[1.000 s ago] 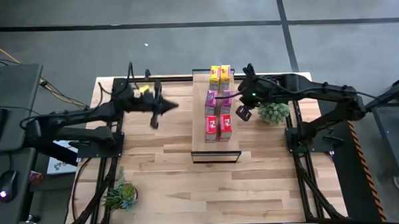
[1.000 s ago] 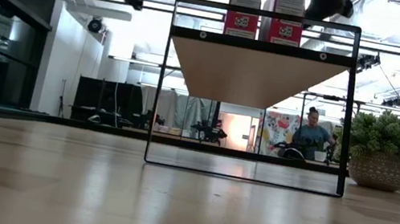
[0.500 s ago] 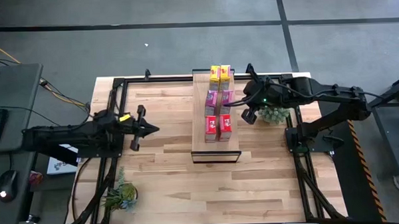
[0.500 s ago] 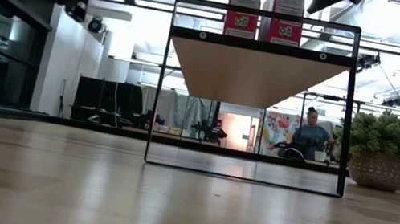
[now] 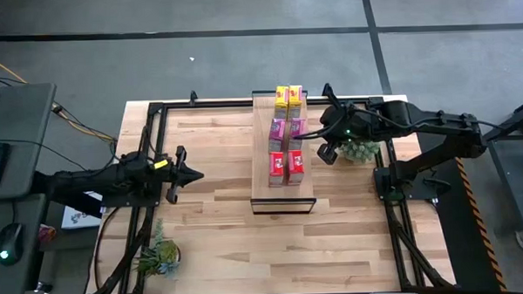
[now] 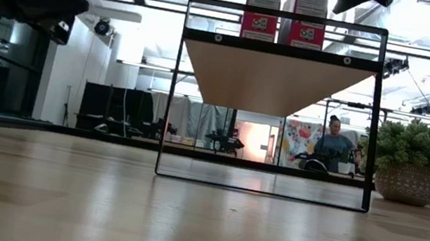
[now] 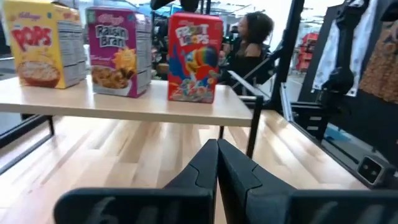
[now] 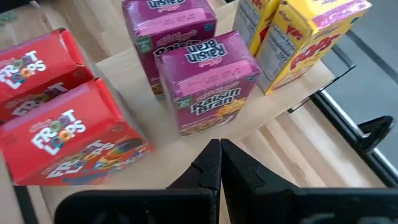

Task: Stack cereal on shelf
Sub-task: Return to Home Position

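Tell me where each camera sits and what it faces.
High: overhead, straight down on shelf, left arm, right arm.
Low: table height, level through the shelf frame; arms at top.
Left wrist: beside shelf, facing cereal boxes; shut left gripper.
Right wrist: above the boxes; shut right gripper.
Both wrist views share a red box.

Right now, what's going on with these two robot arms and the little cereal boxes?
The shelf holds cereal in pairs: yellow boxes, then magenta boxes, then red boxes. Neither arm holds anything. The right gripper hovers shut, above and beside the magenta pair. The left gripper is shut too, out over the table to the left of the shelf. The stacking looks finished.
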Controlling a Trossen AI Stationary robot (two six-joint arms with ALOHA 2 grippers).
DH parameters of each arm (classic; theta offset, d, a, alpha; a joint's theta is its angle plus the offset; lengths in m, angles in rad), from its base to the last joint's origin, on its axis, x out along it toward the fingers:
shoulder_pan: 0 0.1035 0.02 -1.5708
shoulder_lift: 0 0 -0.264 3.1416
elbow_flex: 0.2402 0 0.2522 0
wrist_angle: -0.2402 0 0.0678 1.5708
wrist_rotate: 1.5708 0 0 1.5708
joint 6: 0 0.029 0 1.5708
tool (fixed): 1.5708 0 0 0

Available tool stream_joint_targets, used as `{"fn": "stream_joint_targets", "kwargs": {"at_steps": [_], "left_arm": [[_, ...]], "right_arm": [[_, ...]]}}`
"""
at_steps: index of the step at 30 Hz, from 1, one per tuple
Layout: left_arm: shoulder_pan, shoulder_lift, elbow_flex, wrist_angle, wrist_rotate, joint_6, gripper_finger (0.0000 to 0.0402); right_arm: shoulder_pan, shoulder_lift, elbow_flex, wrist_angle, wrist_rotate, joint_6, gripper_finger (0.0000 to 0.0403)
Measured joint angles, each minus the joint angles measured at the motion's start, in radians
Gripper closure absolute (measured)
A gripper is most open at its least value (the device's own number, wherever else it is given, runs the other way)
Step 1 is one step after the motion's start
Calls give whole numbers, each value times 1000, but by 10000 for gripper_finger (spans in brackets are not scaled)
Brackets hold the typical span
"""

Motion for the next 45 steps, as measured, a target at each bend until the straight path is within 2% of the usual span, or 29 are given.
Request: {"fn": "stream_joint_targets", "kwargs": {"at_steps": [4, 7, 11, 14, 18, 20, 24, 27, 31, 35, 45], "left_arm": [[-40, 17, 0, 23, -25, 22, 401], [-49, 16, 0, 26, -33, 6, 401], [-49, 16, 0, 11, -30, -26, 401], [-49, 16, 0, -1, -29, -35, 401], [-49, 16, 0, 1, -28, -46, 401], [-49, 16, 0, 2, -27, -31, 401], [-49, 16, 0, 2, -27, -11, 401], [-49, 16, 0, 2, -27, -10, 401], [-49, 16, 0, 2, -27, -10, 401], [-49, 16, 0, 2, -27, -10, 401], [-49, 16, 0, 2, -27, -10, 401]], "right_arm": [[47, 0, 0, 0, 13, 4, 403], [115, -3, -15, 23, 66, 22, 403], [223, -80, -182, 175, 69, 14, 403], [264, -204, -355, 251, 71, 50, 403], [263, -442, -550, 319, 79, 134, 403], [264, -571, -652, 410, 78, 141, 403], [264, -782, -885, 690, 25, 41, 403], [257, -872, -1045, 894, 2, -59, 403], [230, -913, -1197, 1103, -28, -154, 403], [201, -916, -1276, 1236, -38, -203, 403], [111, -922, -1293, 1224, -46, -250, 403]]}}
